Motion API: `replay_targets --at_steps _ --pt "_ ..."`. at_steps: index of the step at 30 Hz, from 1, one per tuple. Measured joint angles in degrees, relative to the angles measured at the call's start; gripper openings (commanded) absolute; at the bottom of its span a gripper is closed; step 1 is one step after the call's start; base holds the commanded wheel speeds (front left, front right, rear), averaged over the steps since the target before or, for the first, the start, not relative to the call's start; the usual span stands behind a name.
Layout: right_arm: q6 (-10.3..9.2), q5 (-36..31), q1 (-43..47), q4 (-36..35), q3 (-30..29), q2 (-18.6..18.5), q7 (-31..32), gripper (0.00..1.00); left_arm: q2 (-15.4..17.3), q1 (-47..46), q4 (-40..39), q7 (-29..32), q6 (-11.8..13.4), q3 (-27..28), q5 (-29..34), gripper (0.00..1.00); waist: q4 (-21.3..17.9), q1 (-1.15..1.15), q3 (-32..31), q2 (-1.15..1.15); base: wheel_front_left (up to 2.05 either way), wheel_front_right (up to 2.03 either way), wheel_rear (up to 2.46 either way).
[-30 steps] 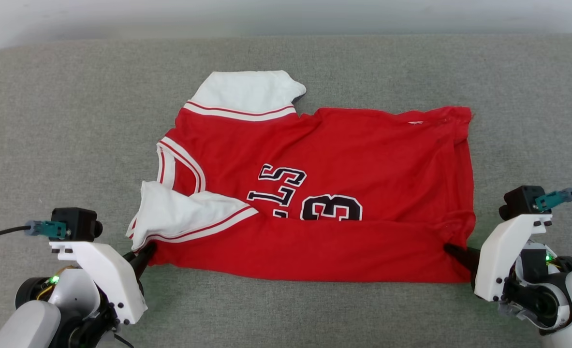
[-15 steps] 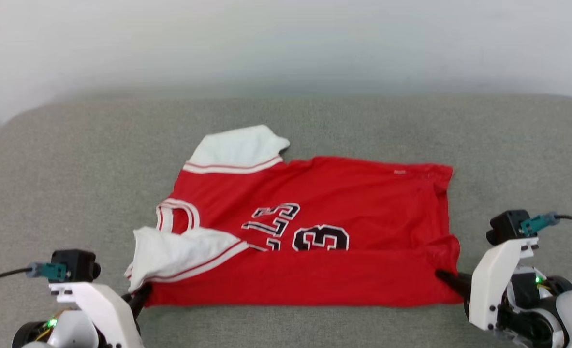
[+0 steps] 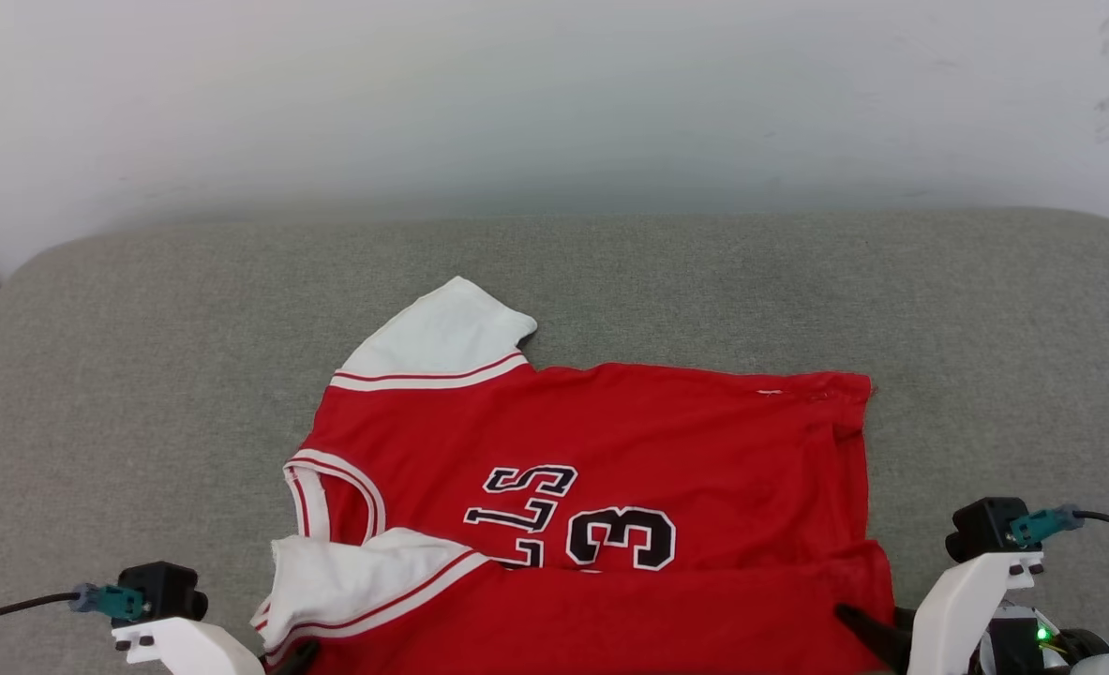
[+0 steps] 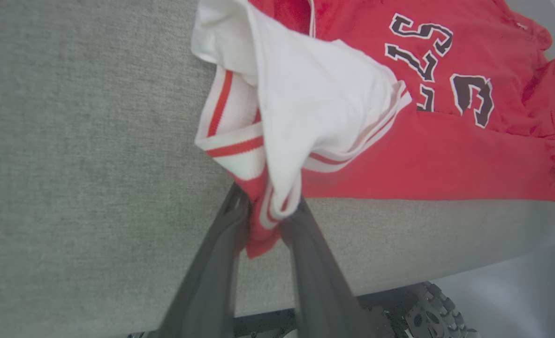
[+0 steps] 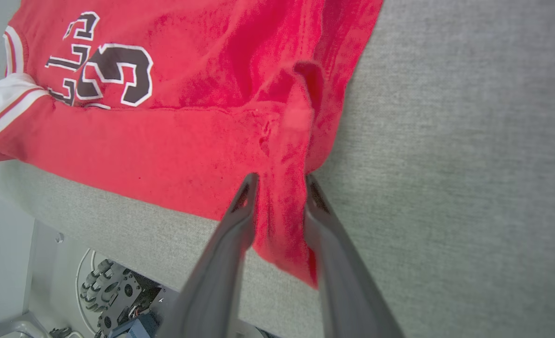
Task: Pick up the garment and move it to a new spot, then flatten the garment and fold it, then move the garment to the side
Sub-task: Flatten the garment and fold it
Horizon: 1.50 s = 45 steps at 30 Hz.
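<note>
The garment (image 3: 610,441) is spread on the grey padded surface (image 3: 142,375), close to its near edge, with the black letters and the number's visible digit, a 3, facing up. The move to a new spot and most of the flattening are judged to be done: the red body is laid out broadly smooth and the far sleeve (image 3: 442,333) is laid flat. A first lengthwise fold is also judged to be made, since the near edge is doubled over as a red band that covers the lower part of the number, and the near sleeve (image 4: 315,98) is turned in over the chest. The left gripper (image 4: 268,204) is seen at the near collar-end corner, its fingers narrowly parted with a tuck of striped trim and red cloth between them. The right gripper (image 5: 282,180) is set at the near hem-end corner, likewise narrowly parted around a strip of red cloth. In neither is the cloth visibly pinched, so both holds are judged to be loose. Further folds and the move to the side are left to be done.
</note>
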Motion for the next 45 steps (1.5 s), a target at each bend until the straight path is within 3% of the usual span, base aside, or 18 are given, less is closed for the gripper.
replay_targets --at_steps 14,23,29,32,38,42,45 --pt "0.00 -15.47 -0.39 -6.38 -5.28 6.09 -24.87 1.00 0.73 -7.77 0.96 -9.45 1.53 2.77 7.02 1.00 -3.66 0.01 -0.09 0.00 0.00 0.00 0.00" --pt "0.01 -19.87 -6.16 -13.63 -6.17 8.12 -33.78 1.00 0.19 -22.58 2.23 -14.55 1.56 3.01 13.33 1.00 -5.54 0.01 6.74 0.00 0.00 0.00 0.00" --pt "0.01 -20.71 -11.24 -16.89 -5.72 9.43 -36.33 1.00 -0.02 -34.81 6.48 -14.24 -0.76 2.91 14.36 1.00 -7.43 0.02 14.18 0.00 0.00 0.00 0.00" --pt "0.01 -20.90 -13.13 -17.48 -5.04 9.84 -37.01 1.00 0.31 -40.80 9.60 -11.34 -2.88 2.23 13.81 1.00 -8.61 0.02 17.77 0.00 0.00 0.00 0.00" --pt "0.01 -20.93 -14.96 -16.42 -3.86 10.90 -37.83 1.00 3.60 -49.87 16.60 1.66 -8.03 -0.27 10.69 1.00 -12.14 0.03 22.88 0.00 0.00 0.00 0.00" --pt "0.01 -20.19 -15.12 -15.03 -3.15 11.62 -38.77 1.00 6.90 -53.52 20.09 11.66 -9.42 -2.03 9.56 1.00 -14.96 0.02 24.98 0.00 0.00 0.00 0.00" --pt "0.01 -19.48 -15.12 -13.84 -2.90 12.01 -38.93 1.00 9.11 -55.15 22.04 18.07 -8.92 -2.85 9.06 1.00 -16.89 0.02 26.28 0.00 0.00 0.00 0.00"
